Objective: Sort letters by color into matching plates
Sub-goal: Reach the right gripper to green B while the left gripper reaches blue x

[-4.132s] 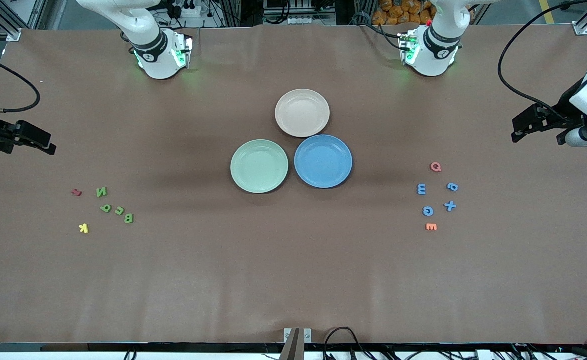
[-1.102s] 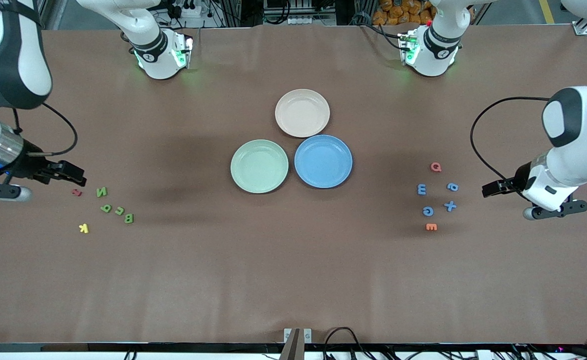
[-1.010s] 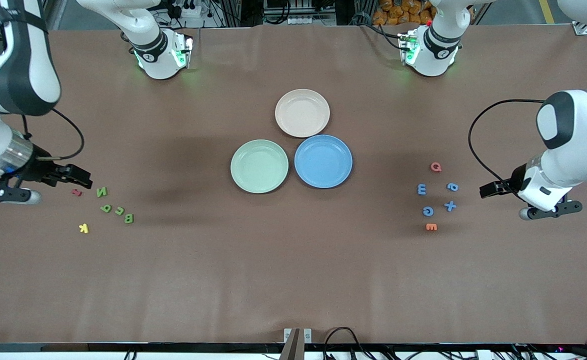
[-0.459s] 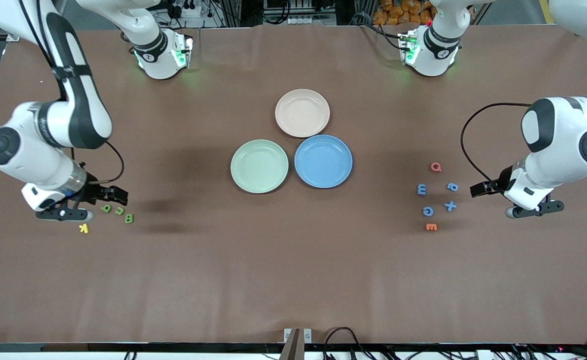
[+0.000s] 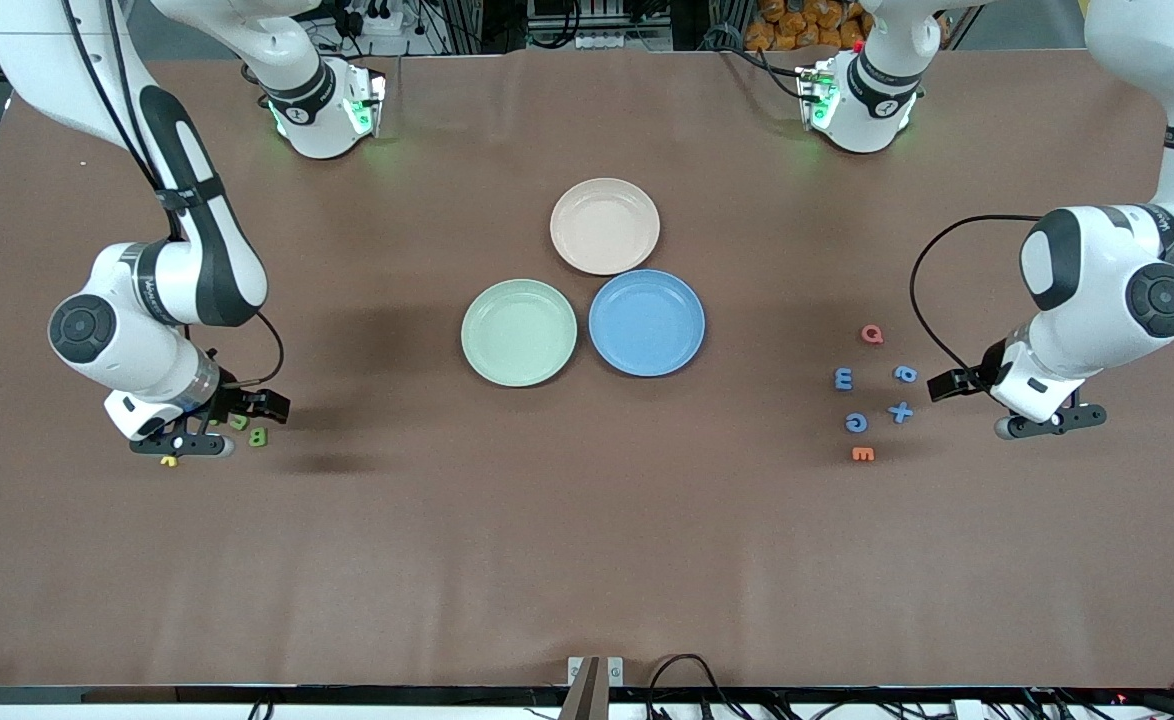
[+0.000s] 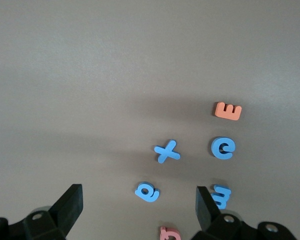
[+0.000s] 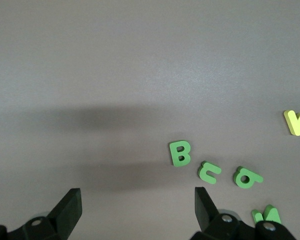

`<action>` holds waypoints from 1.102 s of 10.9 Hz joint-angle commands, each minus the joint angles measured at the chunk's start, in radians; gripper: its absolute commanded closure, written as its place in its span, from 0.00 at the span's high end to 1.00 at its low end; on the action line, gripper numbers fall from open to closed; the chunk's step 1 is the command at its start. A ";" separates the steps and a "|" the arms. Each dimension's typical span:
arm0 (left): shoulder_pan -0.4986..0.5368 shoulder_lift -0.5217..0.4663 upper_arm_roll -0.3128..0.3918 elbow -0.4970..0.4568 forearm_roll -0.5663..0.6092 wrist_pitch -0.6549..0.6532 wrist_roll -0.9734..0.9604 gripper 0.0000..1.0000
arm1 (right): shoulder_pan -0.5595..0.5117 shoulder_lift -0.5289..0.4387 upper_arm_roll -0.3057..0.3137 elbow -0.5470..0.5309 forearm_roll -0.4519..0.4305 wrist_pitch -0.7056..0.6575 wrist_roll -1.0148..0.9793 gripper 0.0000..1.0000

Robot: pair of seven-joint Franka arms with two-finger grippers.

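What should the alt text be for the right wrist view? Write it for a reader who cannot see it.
The right claw, open and empty, hangs over a brown table above four green letters, a B nearest its middle. A yellow K lies at the picture's edge.

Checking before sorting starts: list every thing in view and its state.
Green plate: empty.
Blue plate: empty.
Beige-pink plate: empty.
Green letters: loose on the table, unsorted.
Blue letters: loose on the table, unsorted.
Left gripper: open, beside the blue letters.
Right gripper: open, over the green letters.
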 commanded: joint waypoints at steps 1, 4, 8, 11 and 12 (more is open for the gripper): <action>0.003 0.027 -0.004 -0.017 0.027 0.065 -0.030 1.00 | -0.026 0.058 0.017 0.000 0.000 0.092 0.005 1.00; -0.016 0.062 -0.007 -0.024 0.027 0.108 -0.105 1.00 | -0.096 0.098 0.077 0.001 -0.008 0.141 0.004 1.00; -0.040 0.082 -0.004 -0.022 0.030 0.109 -0.137 1.00 | -0.169 0.124 0.129 0.001 -0.072 0.164 0.005 1.00; -0.042 0.096 -0.003 -0.022 0.030 0.123 -0.162 1.00 | -0.184 0.168 0.142 0.004 -0.076 0.223 0.005 1.00; -0.040 0.100 -0.003 -0.024 0.049 0.137 -0.165 1.00 | -0.186 0.181 0.142 0.006 -0.077 0.243 0.004 1.00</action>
